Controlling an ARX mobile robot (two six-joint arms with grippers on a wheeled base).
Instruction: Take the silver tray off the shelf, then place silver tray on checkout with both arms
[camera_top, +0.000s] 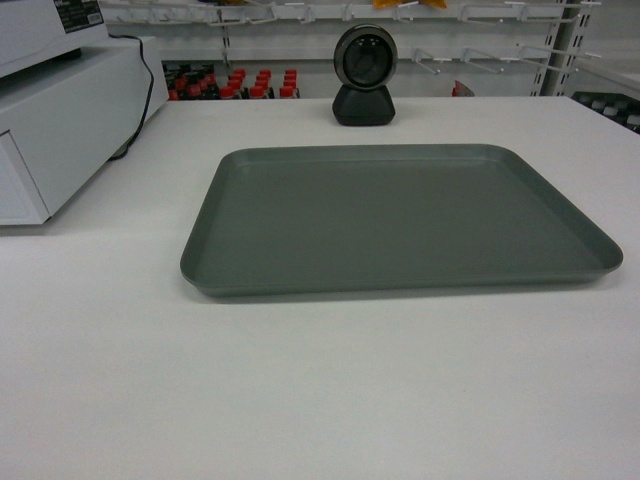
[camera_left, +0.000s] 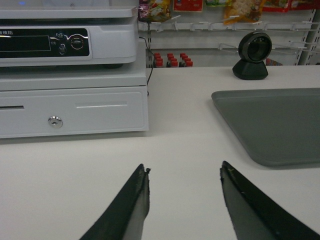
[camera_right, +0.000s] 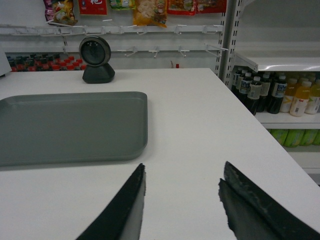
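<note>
Resting flat: one silver tray (camera_top: 400, 220) on checkout (camera_top: 320, 400); two grippers, left gripper (camera_left: 185, 172), right gripper (camera_right: 182, 170), agape

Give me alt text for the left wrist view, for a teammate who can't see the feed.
The open left gripper hovers empty over the broad white checkout counter, its two black fingers spread apart. The large grey-silver rectangular tray lies flat on the counter ahead to the right, untouched. A white cash register with a keyed drawer sits to the left, and a round black scanner stands behind.
</note>
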